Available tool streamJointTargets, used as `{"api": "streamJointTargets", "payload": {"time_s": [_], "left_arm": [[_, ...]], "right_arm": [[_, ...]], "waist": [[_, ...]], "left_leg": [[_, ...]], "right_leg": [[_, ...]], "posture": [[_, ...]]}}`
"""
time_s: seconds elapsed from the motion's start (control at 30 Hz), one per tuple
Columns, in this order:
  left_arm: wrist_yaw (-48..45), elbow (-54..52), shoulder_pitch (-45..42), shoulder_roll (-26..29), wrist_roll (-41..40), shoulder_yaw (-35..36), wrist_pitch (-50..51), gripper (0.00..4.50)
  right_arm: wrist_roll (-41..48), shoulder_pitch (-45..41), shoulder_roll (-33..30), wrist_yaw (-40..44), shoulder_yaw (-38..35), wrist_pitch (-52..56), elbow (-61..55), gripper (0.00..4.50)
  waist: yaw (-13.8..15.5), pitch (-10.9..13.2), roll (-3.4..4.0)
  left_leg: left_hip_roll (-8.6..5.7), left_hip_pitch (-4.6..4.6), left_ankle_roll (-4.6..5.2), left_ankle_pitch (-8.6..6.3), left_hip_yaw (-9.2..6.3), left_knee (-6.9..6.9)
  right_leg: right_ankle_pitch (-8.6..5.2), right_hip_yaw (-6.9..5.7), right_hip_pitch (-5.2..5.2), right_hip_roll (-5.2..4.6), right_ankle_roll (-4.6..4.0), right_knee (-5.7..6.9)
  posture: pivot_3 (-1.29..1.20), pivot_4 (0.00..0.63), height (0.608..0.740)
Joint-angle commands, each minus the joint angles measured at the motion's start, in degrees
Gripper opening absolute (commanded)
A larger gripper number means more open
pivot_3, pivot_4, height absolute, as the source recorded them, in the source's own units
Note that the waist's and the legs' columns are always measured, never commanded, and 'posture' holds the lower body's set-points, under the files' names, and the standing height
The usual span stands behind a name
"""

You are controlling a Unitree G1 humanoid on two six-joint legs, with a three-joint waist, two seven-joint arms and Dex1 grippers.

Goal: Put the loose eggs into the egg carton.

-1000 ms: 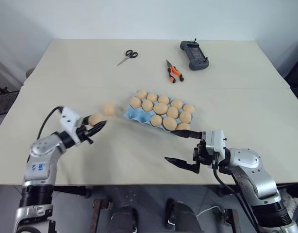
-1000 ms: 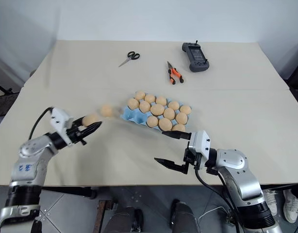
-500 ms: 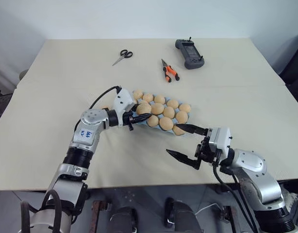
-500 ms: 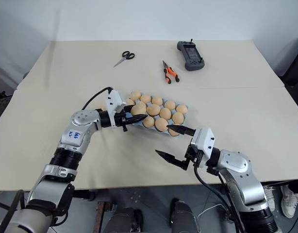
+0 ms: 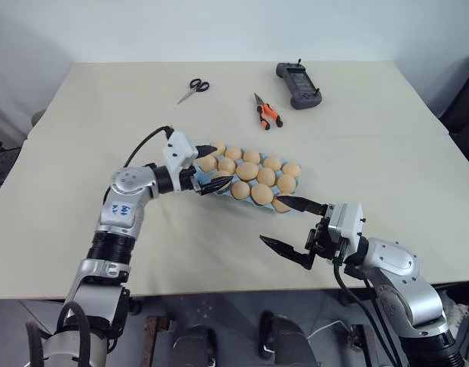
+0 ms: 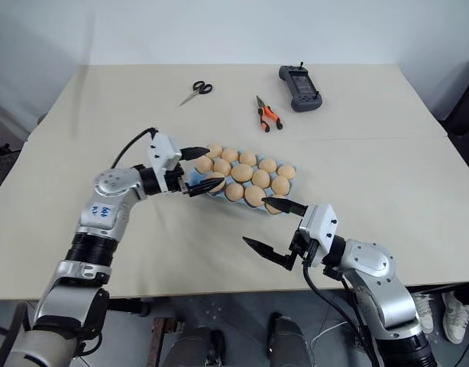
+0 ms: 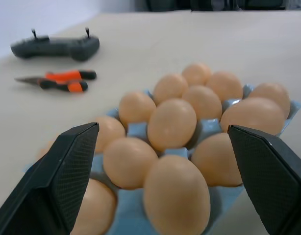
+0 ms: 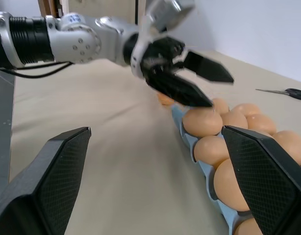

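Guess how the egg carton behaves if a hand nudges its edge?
The egg carton is packed with eggs, so it probably slides as one loaded piece on the smooth table. It looks thin and moulded, so it may flex. Eggs stand proud of the cups and could rock.

I see a wide cream matte table (image 5: 372,138) made of two slabs meeting at a seam that runs across it. Behind it stands a plain pale grey wall (image 5: 219,30). Below the near edge lies a grey tiled floor (image 6: 219,321). The light is soft and even.
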Motion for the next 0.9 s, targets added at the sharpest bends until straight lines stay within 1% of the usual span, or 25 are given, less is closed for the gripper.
{"api": "streamJointTargets", "payload": {"time_s": [0.03,0.17,0.23,0.33,0.4,0.5,0.63,0.73,0.9], "left_arm": [[-4.95,-4.27,6.18,6.74,-2.39,4.90,-3.72,4.48],[-12.18,-5.94,13.66,14.57,-6.30,9.89,-6.14,4.48],[-14.29,-4.60,17.34,17.77,-6.39,12.16,-8.07,4.48],[-13.92,-1.49,21.39,20.08,-5.64,15.18,-11.13,4.48],[-12.45,-0.69,23.35,20.19,-6.18,17.30,-11.21,4.48],[-11.12,-3.40,26.20,19.01,-8.50,19.60,-10.02,4.48],[-9.58,-8.02,28.89,18.20,-10.60,19.86,-6.18,4.48],[-5.41,-7.35,27.02,17.62,-9.25,19.09,-3.80,4.48],[2.27,-3.67,20.82,15.13,-7.46,18.27,-0.68,4.48]], "right_arm": [[1.09,0.85,-1.04,1.52,-1.04,-0.45,-1.50,4.50],[2.43,2.38,-3.61,3.55,-3.90,-0.34,-1.36,4.50],[2.96,3.19,-5.00,4.69,-5.32,-0.44,-0.79,4.50],[3.18,4.00,-6.42,6.24,-6.67,-0.86,0.25,4.50],[3.25,4.06,-6.54,6.48,-7.25,-1.01,0.75,4.50],[2.99,3.48,-6.20,6.34,-7.51,-1.19,1.38,4.50],[2.97,2.32,-6.40,6.79,-7.87,-1.33,2.61,4.50],[3.12,1.40,-7.00,7.96,-7.96,-1.14,3.39,4.50],[2.94,0.05,-7.04,8.83,-8.06,-0.84,4.43,4.50]], "waist": [[-0.44,0.00,0.00],[-0.75,0.00,0.00],[-0.41,0.00,0.00],[0.23,0.00,0.00],[0.38,0.00,0.00],[0.25,0.00,0.00],[0.21,0.00,0.00],[0.29,0.00,0.00],[0.26,0.00,0.00]], "left_leg": [[0.03,0.02,-0.02,-0.01,0.03,-0.01],[0.06,0.02,-0.03,-0.02,0.01,-0.02],[0.04,0.01,0.00,-0.03,0.00,-0.01],[0.03,0.03,0.03,-0.07,0.01,-0.01],[0.04,0.03,0.02,-0.09,-0.04,-0.01],[0.05,0.02,0.00,-0.10,-0.04,-0.01],[0.05,0.02,-0.01,-0.11,-0.03,-0.01],[0.05,0.03,-0.02,-0.11,-0.02,-0.01],[0.01,0.05,-0.01,-0.09,0.01,-0.01]], "right_leg": [[0.00,0.01,-0.01,0.01,0.00,0.00],[-0.01,0.00,-0.03,0.01,-0.01,0.02],[-0.01,0.01,-0.01,-0.03,-0.01,-0.03],[-0.01,0.04,-0.01,-0.07,-0.01,-0.06],[-0.01,0.03,-0.01,-0.08,-0.01,-0.04],[-0.01,0.02,-0.02,-0.08,-0.01,-0.01],[0.00,0.03,-0.02,-0.08,-0.01,-0.01],[0.00,0.03,-0.02,-0.07,-0.01,0.01],[0.00,0.04,-0.01,-0.07,-0.01,0.05]], "posture": [[0.00,0.150,0.740],[0.00,0.150,0.740],[0.00,0.150,0.740],[0.00,0.150,0.740],[0.00,0.150,0.740],[0.00,0.150,0.740],[0.00,0.150,0.740],[0.00,0.150,0.740],[0.00,0.150,0.740]]}}
